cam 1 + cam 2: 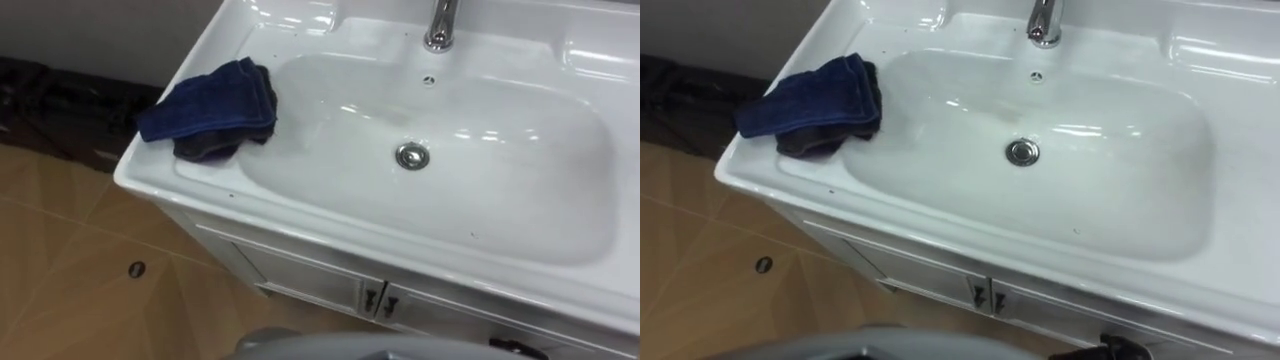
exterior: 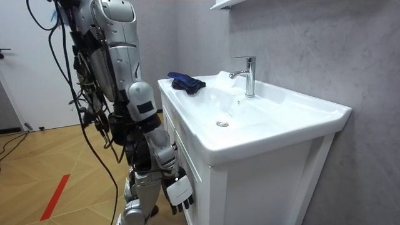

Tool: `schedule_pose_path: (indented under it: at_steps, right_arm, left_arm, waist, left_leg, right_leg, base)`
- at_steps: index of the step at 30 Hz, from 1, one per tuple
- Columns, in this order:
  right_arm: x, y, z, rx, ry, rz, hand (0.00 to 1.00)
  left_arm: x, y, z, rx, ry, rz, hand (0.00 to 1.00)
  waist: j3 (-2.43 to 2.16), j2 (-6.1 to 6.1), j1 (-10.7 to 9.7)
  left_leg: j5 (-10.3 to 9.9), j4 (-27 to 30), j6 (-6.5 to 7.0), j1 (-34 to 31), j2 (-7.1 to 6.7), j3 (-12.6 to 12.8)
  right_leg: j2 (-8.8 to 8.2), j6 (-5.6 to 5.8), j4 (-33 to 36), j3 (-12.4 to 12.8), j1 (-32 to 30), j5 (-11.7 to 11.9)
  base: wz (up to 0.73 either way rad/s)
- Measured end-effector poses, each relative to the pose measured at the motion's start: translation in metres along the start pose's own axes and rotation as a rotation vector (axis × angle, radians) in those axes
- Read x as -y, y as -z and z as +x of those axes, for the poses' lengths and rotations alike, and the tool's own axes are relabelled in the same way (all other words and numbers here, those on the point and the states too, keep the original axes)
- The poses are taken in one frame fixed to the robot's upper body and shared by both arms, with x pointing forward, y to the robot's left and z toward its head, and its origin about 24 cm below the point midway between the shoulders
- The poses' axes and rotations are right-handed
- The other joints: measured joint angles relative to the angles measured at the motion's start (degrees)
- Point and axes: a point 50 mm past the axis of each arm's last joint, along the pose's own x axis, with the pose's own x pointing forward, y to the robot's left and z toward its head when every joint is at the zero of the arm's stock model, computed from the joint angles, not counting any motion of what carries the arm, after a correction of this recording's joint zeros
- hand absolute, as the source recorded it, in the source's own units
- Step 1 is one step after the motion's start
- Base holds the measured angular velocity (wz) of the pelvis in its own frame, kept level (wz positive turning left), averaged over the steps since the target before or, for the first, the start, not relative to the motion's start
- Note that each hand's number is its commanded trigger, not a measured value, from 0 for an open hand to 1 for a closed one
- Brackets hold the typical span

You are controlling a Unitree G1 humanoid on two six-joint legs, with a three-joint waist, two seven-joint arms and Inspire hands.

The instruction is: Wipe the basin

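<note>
The blue cloth [image 1: 210,105] is left bunched on the basin's [image 1: 300,218] left rim, near the front left corner. The right hand [image 2: 178,190] is hung low beside the cabinet [image 2: 250,187], fingers slack and empty. If pinched at one edge only, the cloth could be dragged onto the floor [image 1: 60,280]; the faucet [image 1: 440,25] could be struck by a wide sweep.

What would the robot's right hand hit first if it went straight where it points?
Probably the brown wooden floor: the right hand hangs with fingers pointing down beside the white basin cabinet, and nothing seems to lie beneath it.
</note>
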Motion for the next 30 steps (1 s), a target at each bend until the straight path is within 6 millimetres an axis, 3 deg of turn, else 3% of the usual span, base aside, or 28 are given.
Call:
schedule_pose_path:
  at_steps: [6,8,11,18,30]
  right_arm:
    - [-0.005,-0.011,0.001,0.038,-0.014,-0.023,0.00]
    - [-0.008,-0.012,0.001,0.046,-0.022,-0.027,0.00]
    - [-0.012,-0.013,0.002,0.059,-0.042,-0.028,0.00]
    - [-0.014,-0.013,0.002,0.068,-0.046,-0.024,0.00]
    - [-0.018,-0.009,0.002,0.060,-0.060,0.034,0.00]
  left_arm:
    - [0.032,-0.042,-0.010,0.230,0.202,0.210,0.00]
    - [0.042,-0.055,-0.013,0.270,0.252,0.230,0.00]
    - [0.051,-0.063,-0.016,0.291,0.315,0.236,0.00]
    - [0.062,-0.053,-0.021,0.251,0.417,0.276,0.00]
    - [0.064,-0.032,-0.020,0.138,0.493,0.364,0.00]
  waist:
    - [0.39,-0.92,-2.58]
    - [0.62,-1.31,-2.86]
    - [0.61,-1.90,-3.36]
    - [0.49,-2.01,-4.01]
    - [0.53,-1.68,-4.08]
  left_leg:
    - [0.03,0.08,0.00,-1.41,-0.11,0.11]
    - [0.03,0.02,0.00,-1.36,-0.09,0.36]
    - [0.03,-0.35,0.00,-0.92,0.04,1.21]
    - [0.00,-0.99,0.04,0.11,0.21,2.40]
    - [-0.14,-0.74,0.05,0.21,0.69,2.51]
  right_leg:
    - [0.01,0.07,-0.10,-0.13,-0.85,0.03]
    - [0.01,0.08,-0.16,0.00,-0.94,0.04]
    - [0.00,0.08,-0.12,0.64,-1.21,0.05]
    - [-0.11,0.12,0.43,1.63,-1.31,0.17]
    - [0.24,0.07,0.99,1.99,-1.29,0.71]
  base:
    - [0.04]
    - [-0.03]
    - [-0.12]
    - [-0.08]
    - [-0.01]
